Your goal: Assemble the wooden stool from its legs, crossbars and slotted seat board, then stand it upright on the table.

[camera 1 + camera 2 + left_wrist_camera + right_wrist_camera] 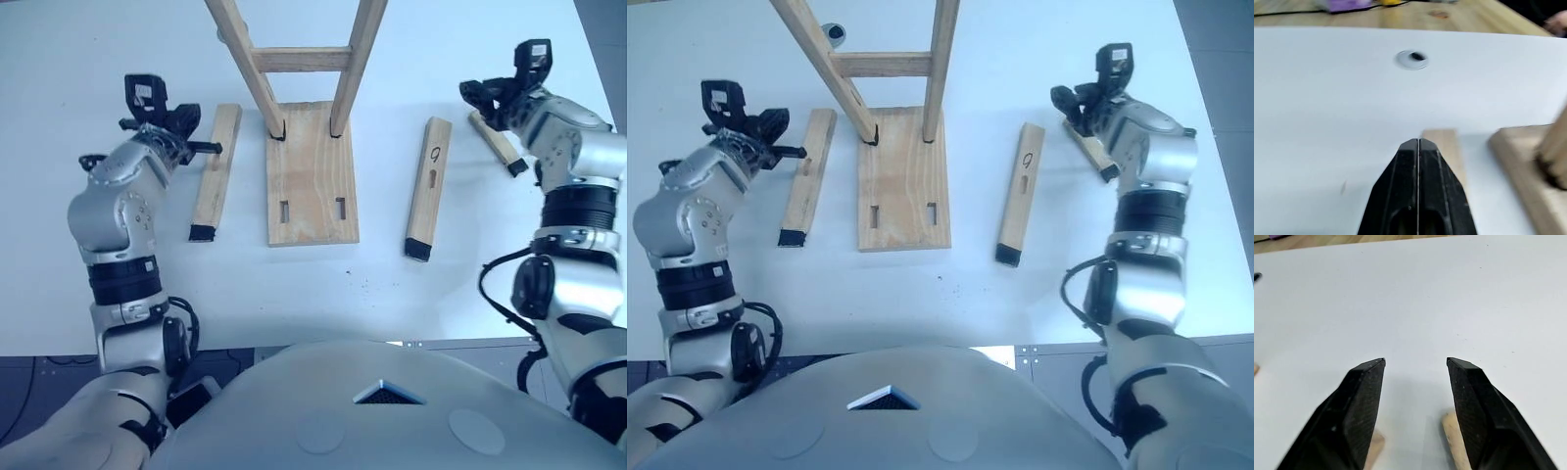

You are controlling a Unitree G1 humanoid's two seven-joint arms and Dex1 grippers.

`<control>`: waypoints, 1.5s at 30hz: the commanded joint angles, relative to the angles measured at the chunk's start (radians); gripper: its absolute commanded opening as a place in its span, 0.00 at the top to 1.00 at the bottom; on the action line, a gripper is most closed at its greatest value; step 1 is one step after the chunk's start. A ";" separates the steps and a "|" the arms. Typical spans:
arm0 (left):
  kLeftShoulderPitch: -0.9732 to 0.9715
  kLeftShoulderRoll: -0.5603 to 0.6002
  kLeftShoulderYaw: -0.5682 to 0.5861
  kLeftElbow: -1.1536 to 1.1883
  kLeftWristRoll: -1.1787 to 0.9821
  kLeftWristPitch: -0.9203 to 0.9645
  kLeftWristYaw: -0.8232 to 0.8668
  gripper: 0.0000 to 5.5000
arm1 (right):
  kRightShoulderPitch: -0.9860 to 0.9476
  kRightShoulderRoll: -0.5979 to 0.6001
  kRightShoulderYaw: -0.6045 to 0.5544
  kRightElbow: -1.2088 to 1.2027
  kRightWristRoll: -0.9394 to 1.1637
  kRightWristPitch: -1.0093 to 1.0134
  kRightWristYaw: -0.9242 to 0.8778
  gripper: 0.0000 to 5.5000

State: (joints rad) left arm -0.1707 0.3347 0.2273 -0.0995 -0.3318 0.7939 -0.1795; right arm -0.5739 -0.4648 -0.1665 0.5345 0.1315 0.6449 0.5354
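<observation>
The slotted seat board (312, 176) lies flat mid-table. Two legs joined by a crossbar (299, 59) stand in its far slots; the two near slots are bare. A loose leg (216, 171) lies to its left and another (429, 186) to its right. A shorter wooden piece (498, 142) lies at the far right. My left gripper (211, 147) is shut on nothing, its tip (1419, 142) just over the left leg's far end (1442, 142). My right gripper (480, 95) hovers open (1415, 363) above the far-right piece (1452, 431).
A small round dark-centred object (1411, 58) sits on the white table (118, 39) beyond the left leg. A wooden surface lies past the table's far side. Bare table surface stretches in front of the seat board.
</observation>
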 commanded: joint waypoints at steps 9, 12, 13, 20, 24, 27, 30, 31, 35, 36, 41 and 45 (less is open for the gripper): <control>0.137 -0.100 0.080 -0.107 -0.014 -0.021 0.070 1.00 | 0.138 -0.319 0.095 -0.195 0.071 0.241 0.365 0.40; 0.135 -0.095 0.090 -0.104 -0.013 -0.020 0.065 1.00 | 0.168 -0.352 0.120 -0.161 0.044 0.195 0.388 0.40; 0.131 -0.096 0.094 -0.100 -0.013 -0.022 0.067 1.00 | 0.168 -0.351 0.126 -0.131 0.038 0.174 0.390 0.40; 0.098 -0.112 0.086 -0.077 -0.017 -0.025 0.060 1.00 | 0.203 -0.349 0.189 -0.056 0.005 0.064 0.436 0.40; 0.082 -0.108 0.087 -0.059 -0.017 -0.034 0.059 1.00 | 0.248 -0.360 0.235 -0.049 -0.049 -0.012 0.425 0.52; 0.072 -0.102 0.097 -0.059 -0.022 -0.038 0.059 1.00 | 0.243 -0.346 0.239 -0.046 -0.051 -0.016 0.418 0.62; 0.062 -0.098 0.109 -0.065 -0.033 -0.039 0.059 1.00 | 0.235 -0.328 0.227 -0.042 -0.041 -0.008 0.405 0.71; 0.055 -0.098 0.109 -0.063 -0.037 -0.039 0.059 1.00 | 0.234 -0.318 0.211 -0.038 -0.029 0.003 0.396 0.74; 0.022 -0.095 0.104 -0.057 -0.045 -0.041 0.055 1.00 | 0.222 -0.294 0.198 -0.010 -0.026 -0.010 0.361 0.77; 0.017 -0.093 0.106 -0.056 -0.048 -0.042 0.055 1.00 | 0.217 -0.289 0.197 -0.005 -0.025 -0.020 0.352 0.77; -0.007 -0.095 0.127 -0.087 -0.082 -0.052 0.045 1.00 | 0.138 -0.231 0.099 0.007 0.007 -0.130 0.212 0.77; -0.078 -0.087 0.194 -0.155 -0.156 -0.077 0.047 0.90 | 0.033 -0.184 0.018 -0.014 0.026 -0.205 0.080 0.77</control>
State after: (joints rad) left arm -0.1806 0.2309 0.3792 -0.2038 -0.4522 0.7441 -0.1345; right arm -0.4604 -0.6725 -0.1013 0.5462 0.1456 0.4755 0.6781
